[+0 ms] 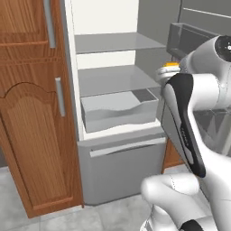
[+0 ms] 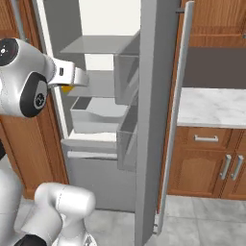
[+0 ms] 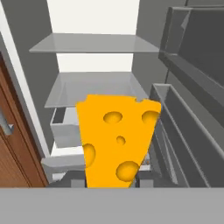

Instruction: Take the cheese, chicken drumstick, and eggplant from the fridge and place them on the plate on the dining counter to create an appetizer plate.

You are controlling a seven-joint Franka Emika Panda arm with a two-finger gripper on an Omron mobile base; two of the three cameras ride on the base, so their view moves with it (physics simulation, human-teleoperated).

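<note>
One cheese (image 3: 118, 140) wedge sits clamped in the gripper (image 3: 111, 181), held in front of the open fridge (image 1: 117, 81), right of the wavy drawer (image 1: 119, 110). Pinched only at its narrow base, it could slip during travel. The two visible shelves (image 1: 115, 43) look bare; no drumstick or eggplant is visible.

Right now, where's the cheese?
In the claw, held in front of the open fridge. The hand view shows the cheese large and central; the left base view shows a sliver beside the arm.
</note>
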